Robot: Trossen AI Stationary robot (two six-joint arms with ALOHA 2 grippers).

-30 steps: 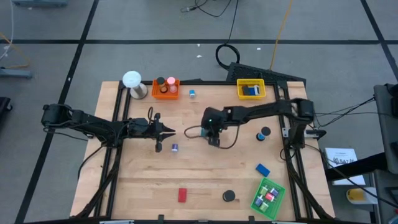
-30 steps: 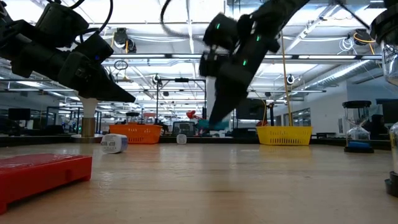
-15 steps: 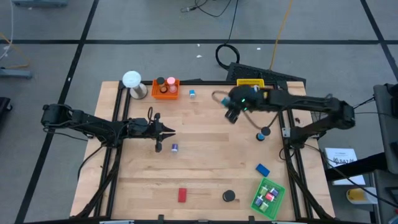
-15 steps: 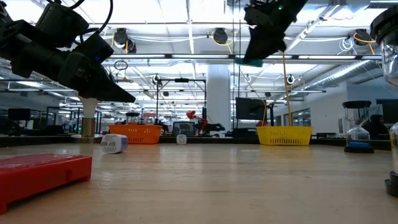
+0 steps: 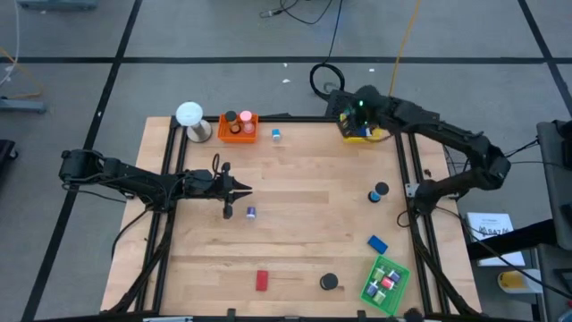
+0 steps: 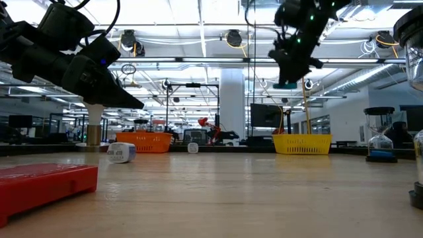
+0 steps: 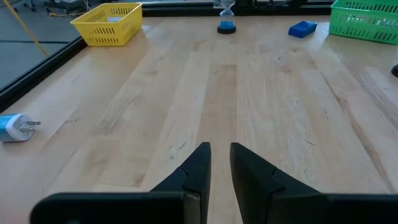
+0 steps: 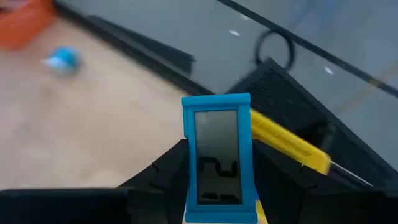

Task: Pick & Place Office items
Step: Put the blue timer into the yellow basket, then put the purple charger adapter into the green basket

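My right gripper [image 5: 355, 114] hangs high over the yellow tray [image 5: 361, 131] at the table's far right corner, shut on a small blue rectangular piece with a grey window [image 8: 216, 155]. In the low view that piece [image 6: 285, 84] shows under the gripper [image 6: 289, 78], well above the tray [image 6: 302, 143]. My left gripper [image 5: 247, 189] waits low over the table's left middle; its fingers [image 7: 200, 163] stand a narrow gap apart and hold nothing. One tiny piece lies just near of it. My right gripper pinches the blue piece between its two fingers, one on each long side [image 8: 186, 168]. The fingers come from above, pointing down, and the piece lies along them with its free end [image 8: 216, 102] past the fingertips. It is lifted clear of everything.
An orange tray [image 5: 238, 127] and a white ball on a base [image 5: 191, 121] stand at the far left. A red block [image 5: 262, 280], black disc [image 5: 330, 282], blue block [image 5: 377, 242] and green tray [image 5: 385, 280] lie along the near side. A black disc [image 5: 382, 190] lies at right.
My right gripper, shut on the blue piece, has risen from low over the table's middle and swung toward the far right corner, ending above the yellow tray. The piece has travelled with it, lifted clear. My left arm has kept still.
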